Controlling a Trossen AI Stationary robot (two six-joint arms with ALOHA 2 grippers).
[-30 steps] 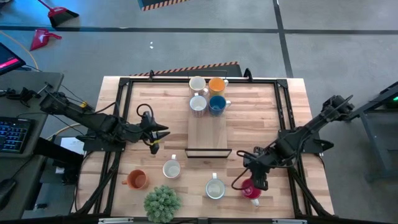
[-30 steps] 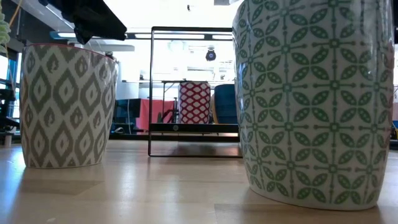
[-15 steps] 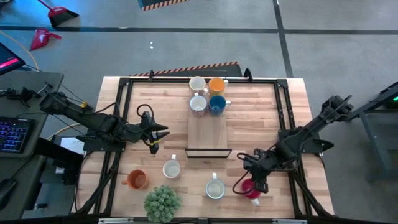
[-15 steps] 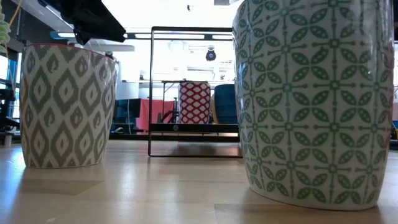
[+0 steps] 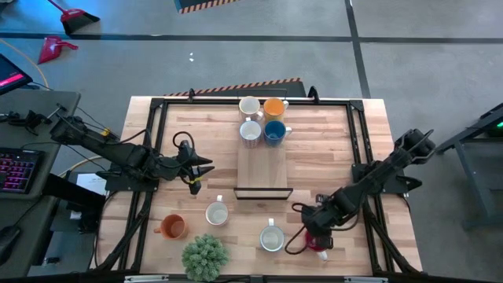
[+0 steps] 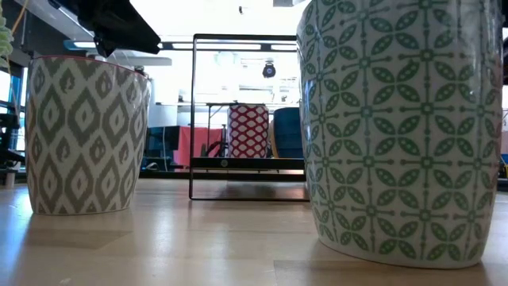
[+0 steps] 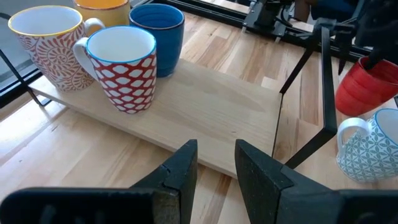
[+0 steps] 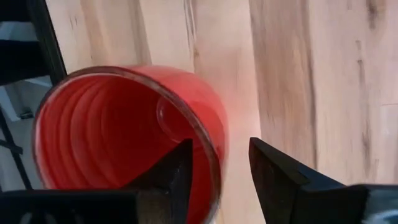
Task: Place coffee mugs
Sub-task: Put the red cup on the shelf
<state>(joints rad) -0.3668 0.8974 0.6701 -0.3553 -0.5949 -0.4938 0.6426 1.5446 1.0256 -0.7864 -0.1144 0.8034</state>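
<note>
Red mug (image 5: 318, 240), lower right of the high view on the table (image 5: 330, 149): hard glazed ceramic, likely slick, moderately heavy and breakable, best taken by pinching the rim wall or the side handle; four mugs (image 5: 262, 119) already stand at the top centre by the wooden board (image 5: 262, 168), while an orange mug (image 5: 172, 226) and two white mugs (image 5: 217, 213) wait along the lower edge near the green plant ball (image 5: 205, 256). Right gripper (image 8: 217, 165): part open, one finger inside the red mug's rim and one outside, not yet pinching. Left gripper (image 7: 214, 163): empty, fingers part-way apart, waiting at centre left of the high view.
</note>
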